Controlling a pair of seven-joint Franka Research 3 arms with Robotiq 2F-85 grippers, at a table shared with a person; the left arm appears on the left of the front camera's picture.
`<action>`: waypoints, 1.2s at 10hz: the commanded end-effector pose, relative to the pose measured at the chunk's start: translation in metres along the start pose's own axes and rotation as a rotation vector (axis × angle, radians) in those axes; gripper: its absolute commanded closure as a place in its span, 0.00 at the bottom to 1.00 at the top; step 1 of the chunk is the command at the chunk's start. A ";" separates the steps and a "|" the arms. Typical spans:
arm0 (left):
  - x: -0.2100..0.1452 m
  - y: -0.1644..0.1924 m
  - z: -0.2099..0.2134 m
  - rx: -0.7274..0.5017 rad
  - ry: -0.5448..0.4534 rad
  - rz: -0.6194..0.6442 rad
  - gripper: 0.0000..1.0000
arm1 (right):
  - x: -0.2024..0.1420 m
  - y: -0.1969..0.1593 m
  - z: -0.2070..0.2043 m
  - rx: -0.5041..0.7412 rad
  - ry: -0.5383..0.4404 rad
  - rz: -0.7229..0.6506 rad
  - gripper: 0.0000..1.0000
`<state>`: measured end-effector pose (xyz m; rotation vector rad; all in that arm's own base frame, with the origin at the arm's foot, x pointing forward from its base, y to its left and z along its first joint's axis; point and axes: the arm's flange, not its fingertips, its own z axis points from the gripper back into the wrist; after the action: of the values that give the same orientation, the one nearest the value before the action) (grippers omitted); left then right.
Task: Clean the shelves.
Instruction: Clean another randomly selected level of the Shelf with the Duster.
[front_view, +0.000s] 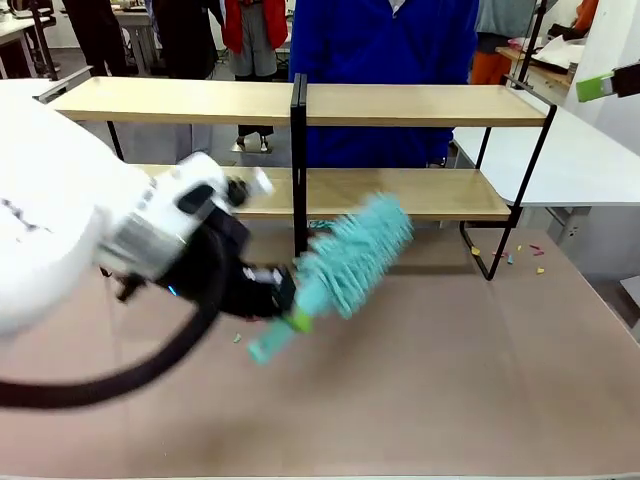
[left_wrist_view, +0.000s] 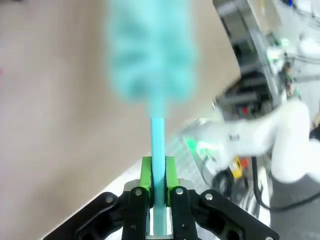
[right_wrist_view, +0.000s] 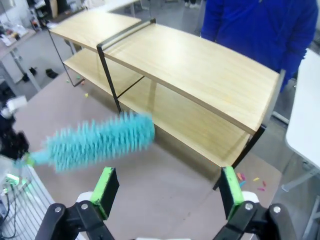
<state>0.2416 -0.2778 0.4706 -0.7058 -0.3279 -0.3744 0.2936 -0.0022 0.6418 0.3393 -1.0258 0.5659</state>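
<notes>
Shelves (front_view: 420, 105) sit at the far side of the brown tabletop (front_view: 450, 380), long axis running left-right across the front view, open faces toward the robot. Two light-wood boards, thin black frame, black centre post. Left gripper (left_wrist_view: 158, 192) is clamped on the handle of a teal duster (front_view: 350, 258), whose head angles up-right toward the lower board (blurred). The right wrist view adds the right gripper (right_wrist_view: 167, 192), jaws spread wide and empty, above the tabletop in front of the shelves' end. A person in blue (front_view: 385, 40) stands behind the shelves.
</notes>
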 end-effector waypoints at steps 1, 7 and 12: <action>-0.024 0.057 0.058 0.137 -0.138 0.027 0.87 | -0.001 0.000 -0.001 0.005 -0.003 0.005 0.00; 0.044 0.067 0.111 0.026 -0.216 -0.093 0.87 | -0.001 0.000 -0.001 0.005 -0.003 0.005 0.00; 0.044 0.067 0.111 0.026 -0.216 -0.093 0.87 | -0.001 0.000 -0.001 0.005 -0.003 0.005 0.00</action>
<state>0.2910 -0.1697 0.5312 -0.7063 -0.5662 -0.3943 0.2934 -0.0023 0.6419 0.3395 -1.0263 0.5659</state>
